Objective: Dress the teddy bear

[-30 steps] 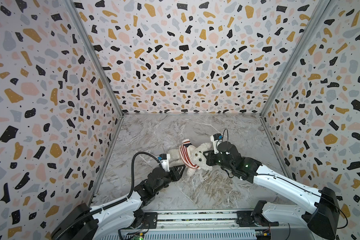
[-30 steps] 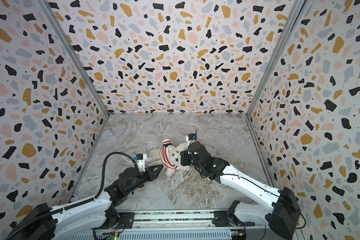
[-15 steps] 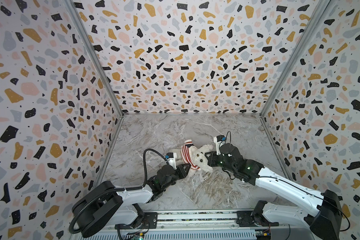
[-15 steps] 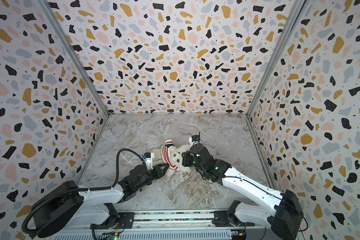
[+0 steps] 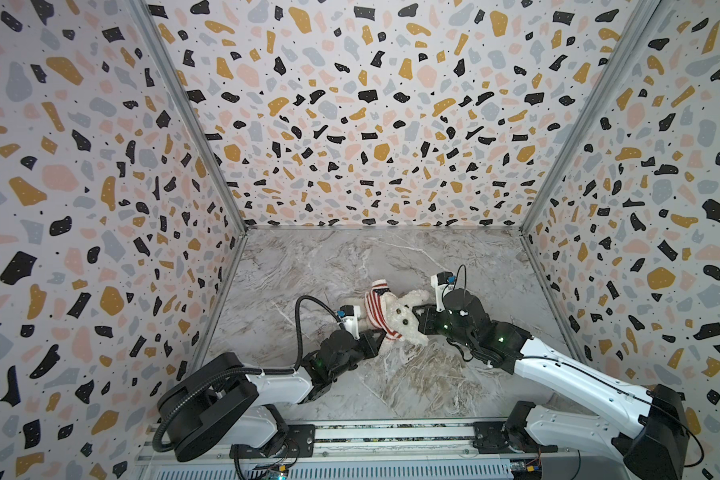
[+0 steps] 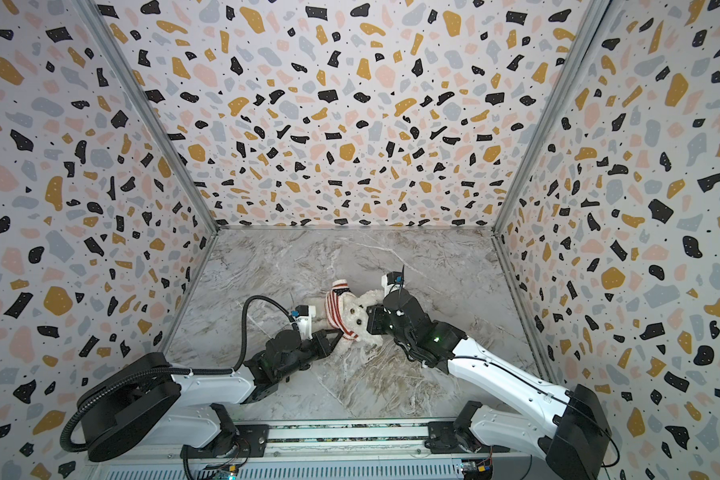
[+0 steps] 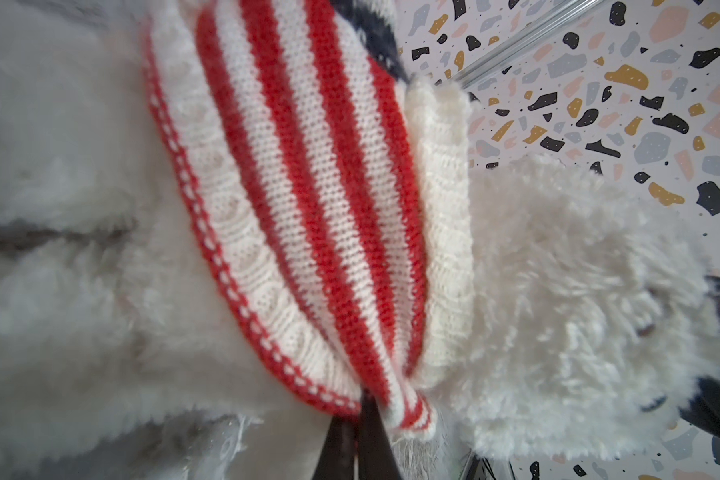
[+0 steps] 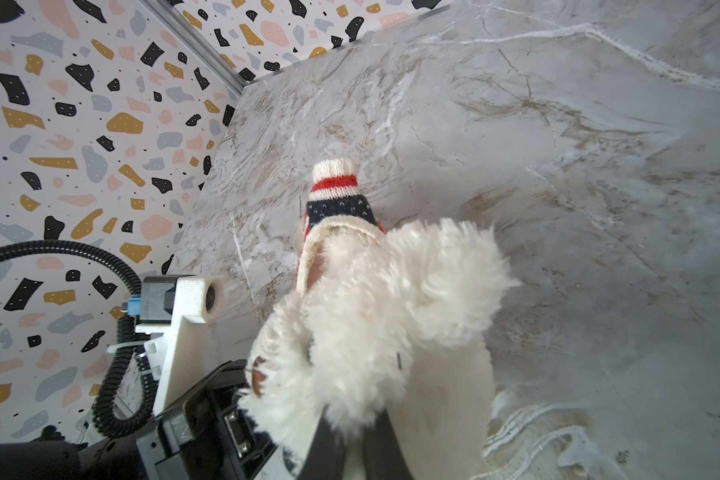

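The white fluffy teddy bear (image 5: 406, 318) (image 6: 360, 318) is held up by its head over the middle of the marble floor, its head toward the right arm. A red-and-white striped knit top (image 5: 376, 306) (image 6: 336, 305) is bunched around its neck and chest, with one navy-patched sleeve (image 8: 336, 195) sticking up. My left gripper (image 7: 360, 401) (image 5: 380, 337) is shut on the top's red-edged hem (image 7: 267, 332), next to the bear's fur (image 7: 558, 291). My right gripper (image 8: 356, 415) (image 5: 419, 319) is shut on the fur of the bear's head (image 8: 371, 316).
Terrazzo-patterned walls (image 5: 100, 208) close in the marble floor (image 5: 391, 257) on three sides. The left arm's wrist camera mount (image 8: 192, 299) and its black cable (image 5: 308, 307) sit close beside the bear. The arms' base rail (image 5: 391, 436) runs along the front edge.
The left arm has reached in toward the bear, and its jaws have closed on the top's hem. The right gripper has kept its hold on the bear's head.
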{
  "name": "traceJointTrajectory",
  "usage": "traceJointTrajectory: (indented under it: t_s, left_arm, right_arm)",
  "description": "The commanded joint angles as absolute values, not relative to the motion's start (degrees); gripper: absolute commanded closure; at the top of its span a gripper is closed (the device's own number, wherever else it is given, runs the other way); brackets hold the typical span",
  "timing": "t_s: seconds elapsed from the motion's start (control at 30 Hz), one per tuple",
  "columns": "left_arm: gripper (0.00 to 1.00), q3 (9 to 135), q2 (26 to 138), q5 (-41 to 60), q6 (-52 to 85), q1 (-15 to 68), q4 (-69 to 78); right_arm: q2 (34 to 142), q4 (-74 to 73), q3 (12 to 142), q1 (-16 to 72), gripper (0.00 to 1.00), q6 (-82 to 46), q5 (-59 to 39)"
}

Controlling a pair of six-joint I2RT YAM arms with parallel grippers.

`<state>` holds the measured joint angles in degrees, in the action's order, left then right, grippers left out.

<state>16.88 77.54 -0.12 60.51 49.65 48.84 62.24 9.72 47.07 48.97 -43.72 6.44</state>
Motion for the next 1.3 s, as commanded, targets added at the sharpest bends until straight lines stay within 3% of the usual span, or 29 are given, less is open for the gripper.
traceJointTrajectory:
  t_s: [0.0,0.83,1.27]
  left_arm:
    - [1.00,18.0,77.5,-0.4,59.8,50.3,51.6]
    - [1.00,15.8,73.5,-8.3,54.5,59.5,22.9]
    - [1.00,11.4,60.6,-17.7,53.6,59.4,13.3]
  right_arm:
    - [60.5,7.6,47.1,48.8,1.00,-44.3,7.8]
    - [54.1,7.1,42.5,49.5,1.00,-50.4,14.1]
    - [53.0,7.6,43.0,49.5,1.00,-50.9,11.9]
